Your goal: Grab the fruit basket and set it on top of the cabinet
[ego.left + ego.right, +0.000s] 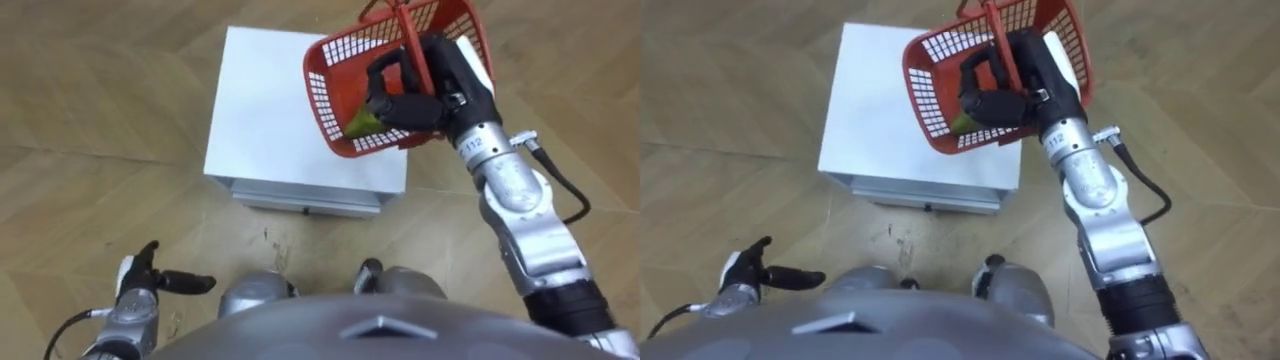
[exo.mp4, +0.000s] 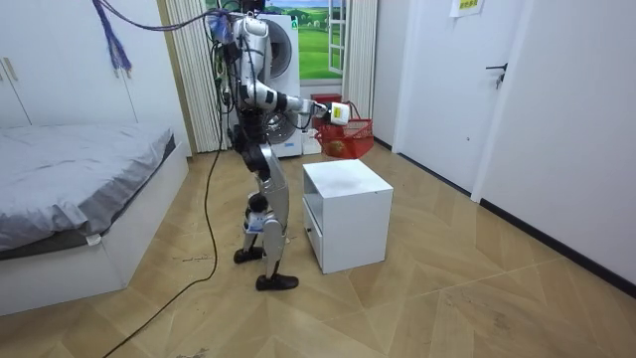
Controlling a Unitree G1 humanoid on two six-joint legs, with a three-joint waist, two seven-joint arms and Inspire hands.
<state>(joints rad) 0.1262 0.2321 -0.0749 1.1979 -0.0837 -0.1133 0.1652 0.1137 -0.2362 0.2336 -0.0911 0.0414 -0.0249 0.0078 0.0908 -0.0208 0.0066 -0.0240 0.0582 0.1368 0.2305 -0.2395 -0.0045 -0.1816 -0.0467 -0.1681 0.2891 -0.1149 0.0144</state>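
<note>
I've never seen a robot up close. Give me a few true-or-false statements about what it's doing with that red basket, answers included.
1. The right hand is curled round the handle of the red basket. True.
2. The basket rests on the white cabinet. False: it hangs in the air above the cabinet.
3. The left hand helps hold the basket. False: it hangs low at the robot's side, fingers relaxed, holding nothing.
4. A green thing lies inside the basket. True.
5. The robot is kneeling. False: it stands on both feet beside the cabinet.
</note>
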